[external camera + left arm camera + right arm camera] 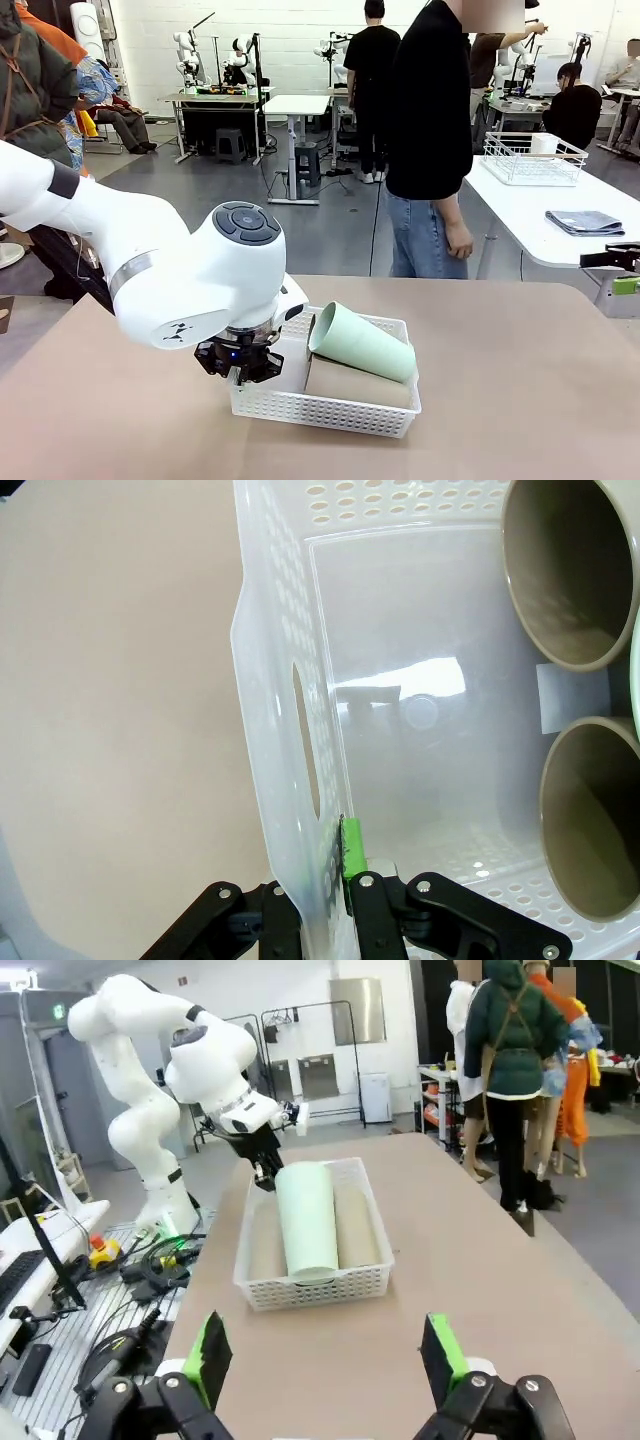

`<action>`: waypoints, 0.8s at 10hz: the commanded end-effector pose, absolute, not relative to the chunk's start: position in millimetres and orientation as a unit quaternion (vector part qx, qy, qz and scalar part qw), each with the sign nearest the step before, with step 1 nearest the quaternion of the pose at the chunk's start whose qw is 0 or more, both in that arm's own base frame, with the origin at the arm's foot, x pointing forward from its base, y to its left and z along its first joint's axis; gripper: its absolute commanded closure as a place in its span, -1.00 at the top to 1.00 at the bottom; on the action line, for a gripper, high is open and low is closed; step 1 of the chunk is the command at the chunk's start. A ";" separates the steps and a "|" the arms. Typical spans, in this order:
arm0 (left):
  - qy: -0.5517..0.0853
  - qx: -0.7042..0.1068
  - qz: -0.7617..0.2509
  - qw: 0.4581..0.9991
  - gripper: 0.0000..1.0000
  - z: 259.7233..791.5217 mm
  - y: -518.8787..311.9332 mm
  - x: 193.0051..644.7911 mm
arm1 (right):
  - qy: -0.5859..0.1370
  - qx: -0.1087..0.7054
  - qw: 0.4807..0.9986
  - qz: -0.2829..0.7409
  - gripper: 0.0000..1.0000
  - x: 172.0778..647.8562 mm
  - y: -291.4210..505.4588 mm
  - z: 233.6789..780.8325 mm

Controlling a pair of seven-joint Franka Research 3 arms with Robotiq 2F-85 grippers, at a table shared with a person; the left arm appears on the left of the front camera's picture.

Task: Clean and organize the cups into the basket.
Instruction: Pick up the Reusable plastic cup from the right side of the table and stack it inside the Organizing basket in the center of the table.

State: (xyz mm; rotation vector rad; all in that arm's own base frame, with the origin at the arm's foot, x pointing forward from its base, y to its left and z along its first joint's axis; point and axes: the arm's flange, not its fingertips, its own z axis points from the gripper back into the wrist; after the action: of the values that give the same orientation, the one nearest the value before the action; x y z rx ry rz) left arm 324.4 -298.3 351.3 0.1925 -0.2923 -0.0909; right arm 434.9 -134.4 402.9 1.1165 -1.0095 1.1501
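— Closest to the front camera is the left arm's big white wrist, with the left gripper (243, 372) under it at the left end of the basket (330, 408). Is it holding anything?

— Yes. In the left wrist view the left gripper's jaws are clenched on the basket's short end wall (285, 780), below the cut-out handle (305, 738), one green pad (352, 846) pressed against the inner face of the wall.

— And the cups?

— All in the basket, lying on their sides. The mint green cup (360, 343) rests on top, tilted, its open mouth toward the left gripper. Under it are tan-brown cups; the right wrist view shows one tan cup (355, 1224) on one side of the green one and another tan cup (266, 1243) on the other (two round tan mouths also face the left wrist camera).

— Where is the basket sitting?

— On the brown table (520, 400), a little to the robot's left of the middle.

— The right gripper?

— The right gripper (323, 1360) is released, jaws spread wide with nothing between the green pads, hanging above the table well apart from the basket. A person (430, 140) in a black shirt and jeans stands at the far edge, one hand (459, 241) hanging down.
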 end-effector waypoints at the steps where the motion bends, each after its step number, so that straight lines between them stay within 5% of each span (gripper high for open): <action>1: -0.152 0.102 -0.048 0.982 -1.00 349.3 -298.1 322.2 | -0.415 0.526 0.562 0.485 1.00 438.7 -134.5 405.4; 5: -0.152 0.102 -0.048 0.982 -1.00 349.3 -298.1 322.2 | -0.424 0.515 0.560 0.490 1.00 434.0 -129.3 402.3; 8: -0.152 0.102 -0.048 0.982 -1.00 349.3 -298.1 322.2 | -0.399 0.625 0.657 0.137 1.00 425.4 -158.2 420.5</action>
State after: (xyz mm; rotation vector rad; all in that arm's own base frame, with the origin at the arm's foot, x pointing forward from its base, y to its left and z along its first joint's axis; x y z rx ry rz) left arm 324.4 -298.3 351.3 0.1924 -0.2922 -0.0907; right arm 430.9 -155.1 405.3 1.3270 -0.9357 0.7750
